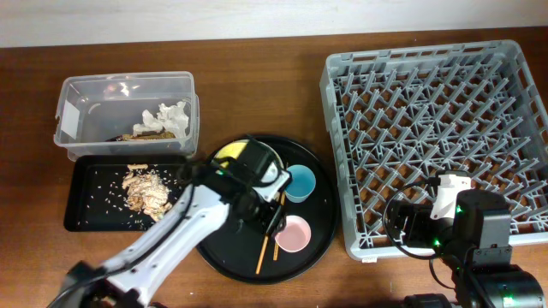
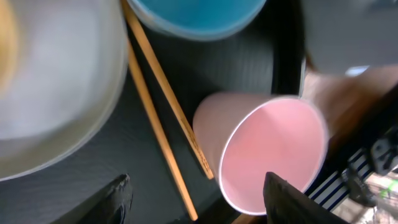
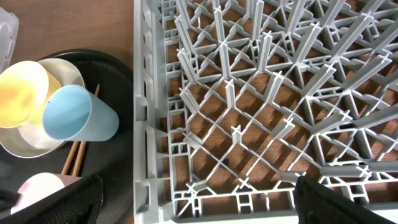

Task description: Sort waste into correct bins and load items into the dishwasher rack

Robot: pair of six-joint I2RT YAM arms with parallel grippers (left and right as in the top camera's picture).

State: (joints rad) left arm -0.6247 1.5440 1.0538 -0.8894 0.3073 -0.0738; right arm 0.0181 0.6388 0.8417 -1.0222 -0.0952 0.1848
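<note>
step: loading the rack, judged | left gripper (image 2: 198, 179) spread wide, empty, low over pink cup (image 2: 267, 155) beside chopsticks (image 2: 161, 112) on round black tray (image 1: 321, 231), middle of table's front edge | right gripper (image 3: 198, 183) spread, empty, above dishwasher rack (image 3: 146, 124) front-left corner | next: centre on cup, clench, lift clear of chopsticks

Matt grey plastic rack (image 1: 336, 154), clear glossy tub (image 1: 77, 111), wooden chopsticks (image 2: 168, 93), smooth pink cup (image 2: 267, 155).
</note>
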